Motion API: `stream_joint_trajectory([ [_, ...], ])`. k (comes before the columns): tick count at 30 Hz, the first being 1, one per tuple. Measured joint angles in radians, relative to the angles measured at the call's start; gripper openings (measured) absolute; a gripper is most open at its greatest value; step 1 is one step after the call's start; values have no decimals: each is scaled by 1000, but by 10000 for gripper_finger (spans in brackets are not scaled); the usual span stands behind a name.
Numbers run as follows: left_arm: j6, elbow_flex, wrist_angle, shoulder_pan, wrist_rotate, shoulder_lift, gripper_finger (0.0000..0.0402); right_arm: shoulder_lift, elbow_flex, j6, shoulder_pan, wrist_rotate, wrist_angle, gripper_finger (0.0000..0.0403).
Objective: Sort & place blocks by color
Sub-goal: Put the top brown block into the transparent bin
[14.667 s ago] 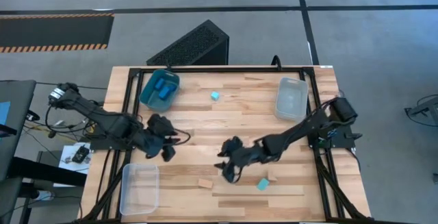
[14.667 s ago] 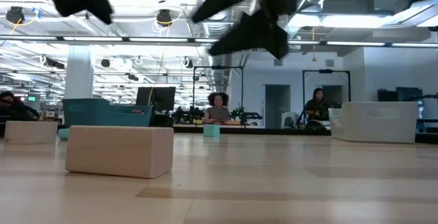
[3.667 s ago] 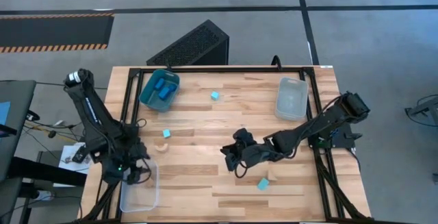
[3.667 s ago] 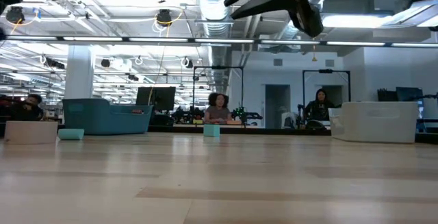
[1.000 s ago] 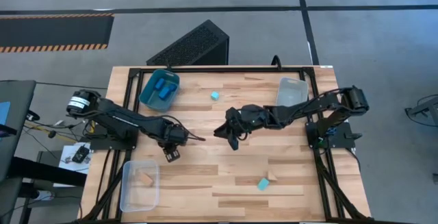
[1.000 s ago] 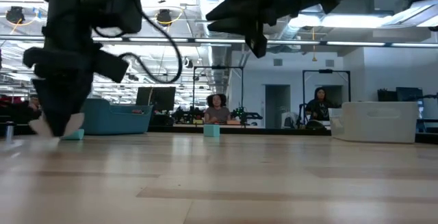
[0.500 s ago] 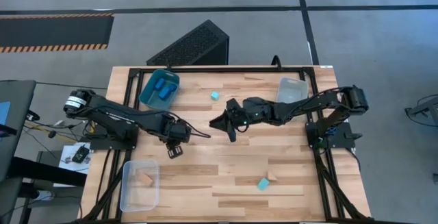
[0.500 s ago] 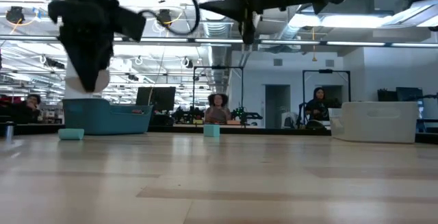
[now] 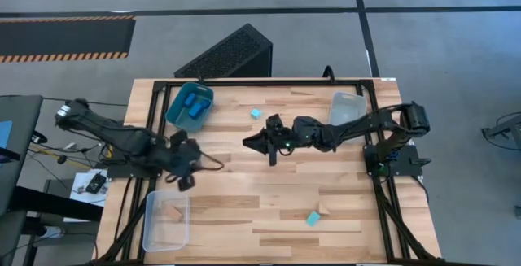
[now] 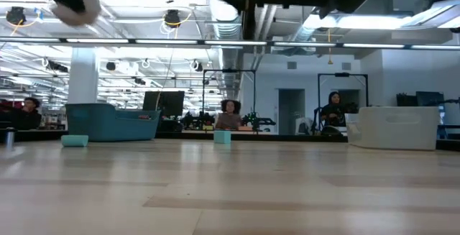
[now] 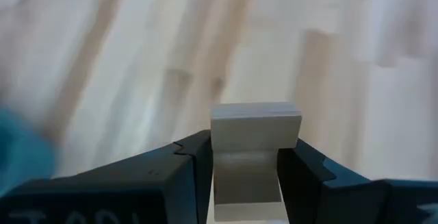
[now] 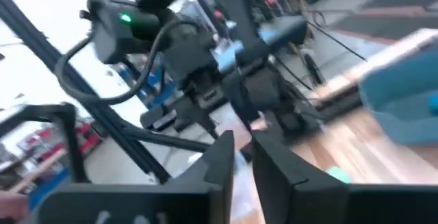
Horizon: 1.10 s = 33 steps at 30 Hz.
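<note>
Since a second ago, we see the left gripper (image 9: 181,171) has drawn back from mid-table toward the left edge, and the right gripper (image 9: 259,141) has swung farther toward the table's far middle. The left gripper is clamped on a plain tan wood block (image 11: 254,145), lifted off the table (image 9: 277,193), its fingers (image 11: 188,172) pressing both sides. It hangs high above the table, beyond the clear bin (image 9: 166,224) at the near left corner (a tan piece (image 9: 173,212) already lies inside). The right gripper hovers in the air with its fingers (image 12: 226,159) close together, and we see nothing between them. A cyan block (image 9: 256,114) lies near the far edge, another (image 9: 312,218) near the front beside a tan wedge (image 9: 324,210). Dark blue blocks (image 9: 194,106) sit in the teal bin (image 9: 176,111).
</note>
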Motion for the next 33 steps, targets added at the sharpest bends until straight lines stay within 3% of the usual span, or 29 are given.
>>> stream_joint_trajectory([
  [5,-74,0,35,-226,162,-73,100,-1,29,20,37,98,35,21],
  [10,-205,-36,45,-538,64,-68,101,-1,88,7,98,226,-23,15],
  [14,-324,-103,53,-683,-9,-37,105,-1,126,-31,170,424,-92,21],
  [20,-402,-214,181,-760,-68,-12,105,-1,152,-5,248,605,-163,6],
  [25,-406,-319,315,-777,-64,11,106,-1,154,53,311,730,-186,11],
  [33,-418,-419,368,-777,-30,38,107,1,154,216,417,945,-281,5],
])
